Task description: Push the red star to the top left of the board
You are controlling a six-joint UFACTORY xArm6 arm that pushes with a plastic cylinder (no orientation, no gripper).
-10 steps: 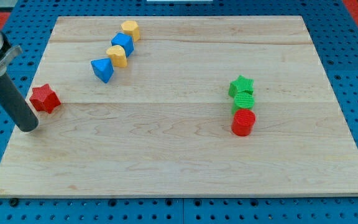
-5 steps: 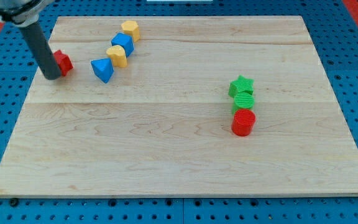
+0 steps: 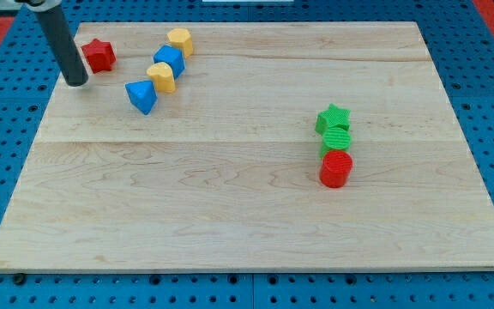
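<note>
The red star (image 3: 99,55) lies near the top left corner of the wooden board (image 3: 247,197). My tip (image 3: 76,82) rests on the board just below and to the left of the star, close to it but with a small gap. The dark rod rises from the tip toward the view's top left.
To the right of the star runs a diagonal line of a yellow block (image 3: 179,41), a blue block (image 3: 169,60), a yellow block (image 3: 160,76) and a blue triangle-like block (image 3: 141,96). At the right stand a green star (image 3: 333,118), a green round block (image 3: 337,138) and a red cylinder (image 3: 335,168).
The red star has slid from the board's left edge up toward the top left corner. My tip has travelled up with it and now sits just below-left of the star.
</note>
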